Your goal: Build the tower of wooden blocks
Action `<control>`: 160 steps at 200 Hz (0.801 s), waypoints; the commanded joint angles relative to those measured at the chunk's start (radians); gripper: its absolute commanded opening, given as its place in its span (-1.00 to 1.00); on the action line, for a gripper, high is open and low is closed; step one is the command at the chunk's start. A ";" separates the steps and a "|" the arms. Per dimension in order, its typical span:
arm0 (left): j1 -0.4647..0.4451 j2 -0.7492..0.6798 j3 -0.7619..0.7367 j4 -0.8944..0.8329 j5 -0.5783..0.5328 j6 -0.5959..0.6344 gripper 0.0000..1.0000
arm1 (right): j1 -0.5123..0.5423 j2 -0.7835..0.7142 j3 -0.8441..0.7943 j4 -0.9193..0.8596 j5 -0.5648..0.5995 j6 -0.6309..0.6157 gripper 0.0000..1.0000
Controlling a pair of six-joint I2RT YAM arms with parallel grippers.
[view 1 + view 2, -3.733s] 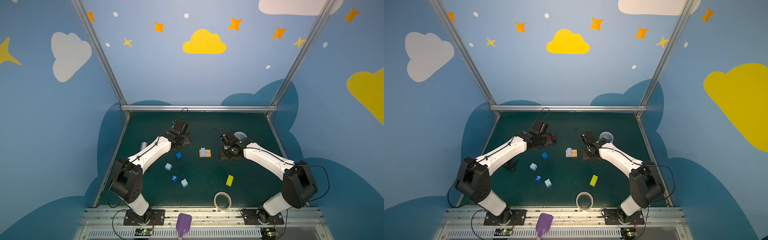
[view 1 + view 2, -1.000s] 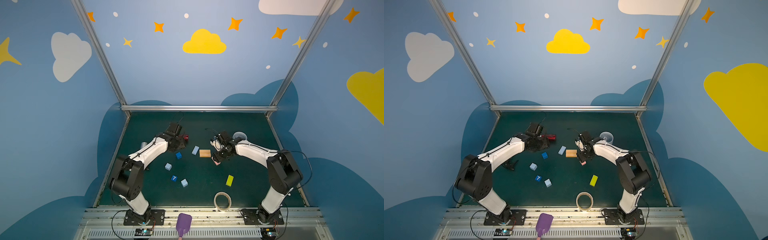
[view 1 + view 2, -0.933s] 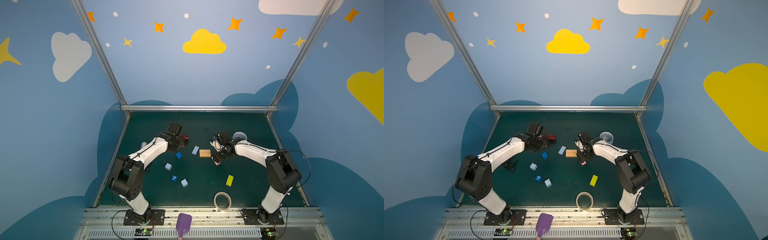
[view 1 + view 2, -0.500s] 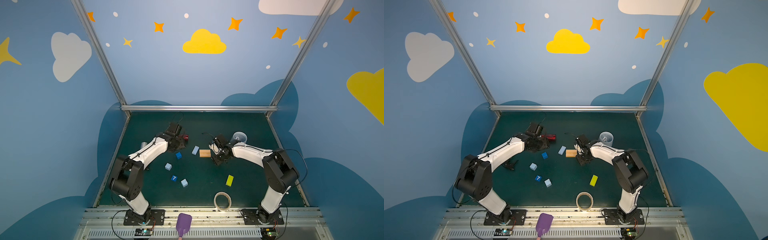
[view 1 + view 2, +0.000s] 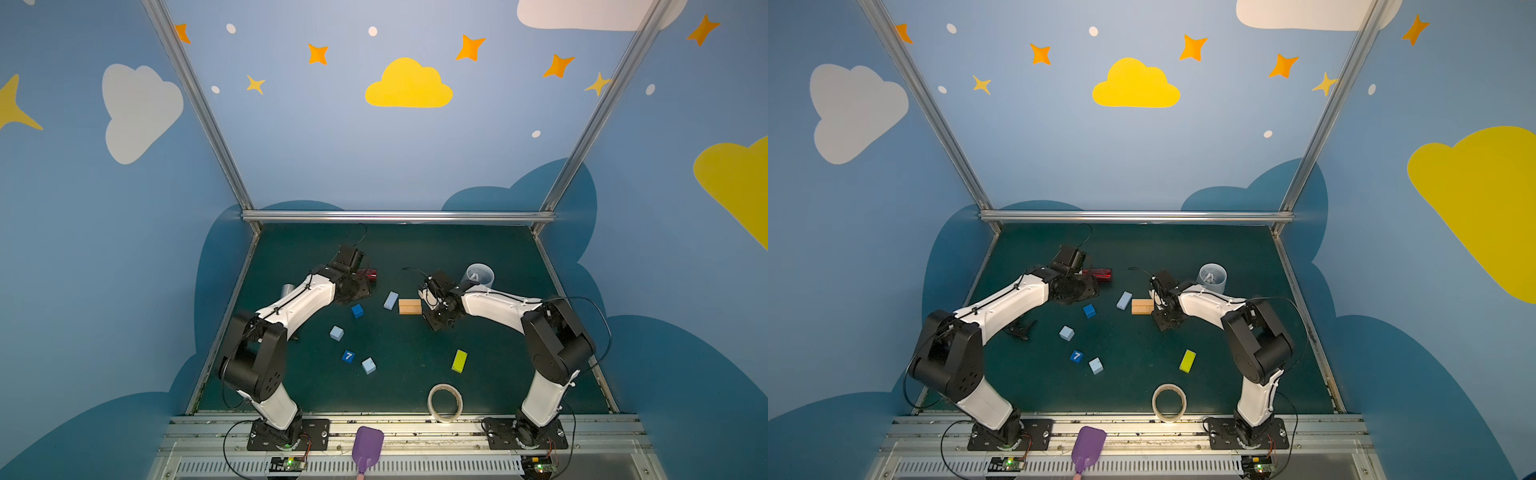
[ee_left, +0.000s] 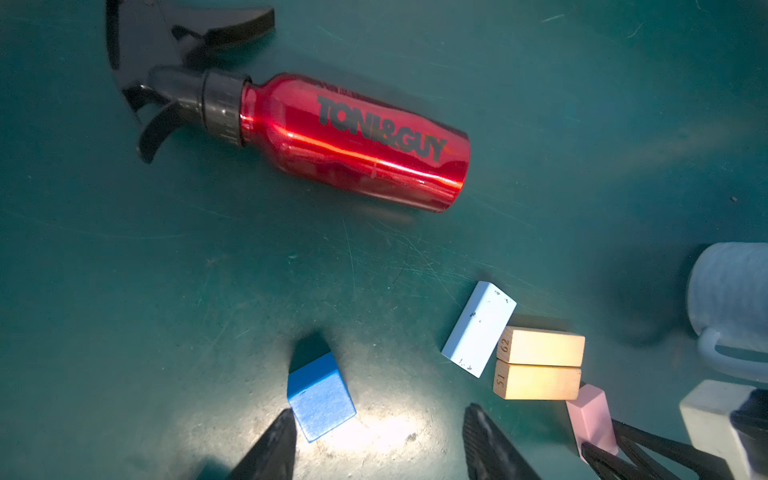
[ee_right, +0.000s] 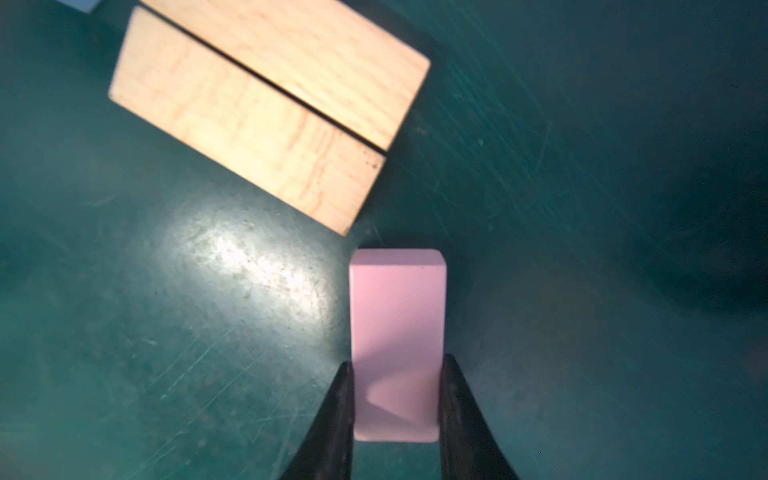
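The right gripper [image 7: 397, 363], now beside the orange pair [image 7: 266, 116], pinches the pink block [image 7: 397, 307]; the left gripper [image 6: 379, 413] gapes empty; nothing is stacked.

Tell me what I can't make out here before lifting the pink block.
Pink block: in both top views, mostly hidden beneath the right gripper and its wrist.
Light-blue block: nearly all cut off by the right wrist view's edge.
Clear cup: contents too small in both top views; cropped and blurred in the left wrist view.
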 commanded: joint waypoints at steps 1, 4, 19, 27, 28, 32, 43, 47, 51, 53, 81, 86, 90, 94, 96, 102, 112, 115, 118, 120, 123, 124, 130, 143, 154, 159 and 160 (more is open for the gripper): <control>0.000 -0.030 0.017 -0.022 -0.016 0.013 0.28 | 0.005 0.012 0.002 -0.020 0.016 0.019 -0.57; 0.000 -0.030 0.017 -0.022 -0.016 0.014 0.27 | 0.006 0.010 0.003 -0.021 0.018 0.020 -0.58; -0.001 -0.032 0.015 -0.024 -0.017 0.015 0.28 | 0.007 0.004 0.005 -0.029 0.026 0.029 -0.58; -0.002 -0.032 0.015 -0.025 -0.018 0.016 0.27 | 0.007 -0.002 0.010 -0.036 0.031 0.035 -0.60; -0.001 -0.033 0.015 -0.024 -0.018 0.015 0.28 | 0.007 -0.002 0.010 -0.036 0.031 0.035 -0.60; 0.000 -0.034 0.015 -0.024 -0.019 0.015 0.28 | 0.007 -0.004 0.013 -0.040 0.033 0.038 -0.60; 0.000 -0.038 0.014 -0.024 -0.019 0.016 0.28 | 0.007 -0.015 0.021 -0.054 0.039 0.050 -0.61; 0.000 -0.037 0.014 -0.025 -0.020 0.016 0.28 | 0.007 -0.018 0.026 -0.059 0.040 0.054 -0.61; 0.000 -0.039 0.012 -0.024 -0.019 0.015 0.28 | 0.007 -0.023 0.032 -0.067 0.041 0.061 -0.62; -0.001 -0.038 0.012 -0.024 -0.019 0.016 0.28 | 0.007 -0.024 0.034 -0.069 0.041 0.062 -0.61; 0.000 -0.042 0.011 -0.024 -0.021 0.016 0.28 | 0.011 -0.043 0.079 -0.130 0.064 0.104 -0.63; 0.000 -0.042 0.011 -0.025 -0.021 0.015 0.28 | 0.011 -0.045 0.089 -0.143 0.070 0.115 -0.63; 0.001 -0.042 0.011 -0.024 -0.021 0.016 0.28 | 0.011 -0.046 0.094 -0.154 0.073 0.121 -0.63; 0.000 -0.041 0.011 -0.024 -0.021 0.016 0.28 | 0.012 -0.048 0.105 -0.165 0.078 0.130 -0.64; 0.000 -0.041 0.011 -0.023 -0.021 0.015 0.28 | 0.014 -0.048 0.109 -0.167 0.081 0.136 -0.64; 0.000 -0.043 0.009 -0.022 -0.022 0.015 0.28 | 0.013 -0.048 0.119 -0.178 0.090 0.153 -0.64; 0.001 -0.043 0.011 -0.024 -0.024 0.015 0.28 | 0.013 -0.046 0.136 -0.197 0.098 0.175 -0.64; 0.000 -0.044 0.010 -0.024 -0.024 0.015 0.28 | 0.014 -0.042 0.145 -0.204 0.103 0.188 -0.65; 0.000 -0.044 0.010 -0.024 -0.024 0.016 0.28 | 0.014 -0.042 0.149 -0.207 0.104 0.193 -0.65; -0.001 -0.044 0.010 -0.023 -0.025 0.015 0.28 | 0.016 -0.040 0.153 -0.210 0.108 0.197 -0.65; 0.000 -0.043 0.009 -0.023 -0.025 0.015 0.28 | 0.017 -0.038 0.158 -0.212 0.110 0.205 -0.66; 0.000 -0.044 0.009 -0.022 -0.025 0.016 0.28 | 0.017 -0.037 0.160 -0.213 0.111 0.207 -0.66; 0.001 -0.043 0.009 -0.022 -0.024 0.015 0.28 | 0.020 -0.032 0.171 -0.219 0.115 0.220 -0.67; 0.000 -0.044 0.009 -0.024 -0.024 0.016 0.28 | 0.026 -0.020 0.192 -0.222 0.129 0.257 -0.71; 0.000 -0.044 0.009 -0.024 -0.024 0.017 0.28 | 0.032 -0.005 0.210 -0.219 0.124 0.281 -0.73; 0.001 -0.045 0.009 -0.025 -0.024 0.016 0.28 | 0.035 0.004 0.222 -0.220 0.125 0.289 -0.73; 0.001 -0.045 0.009 -0.025 -0.024 0.016 0.28 | 0.035 0.004 0.222 -0.220 0.125 0.289 -0.73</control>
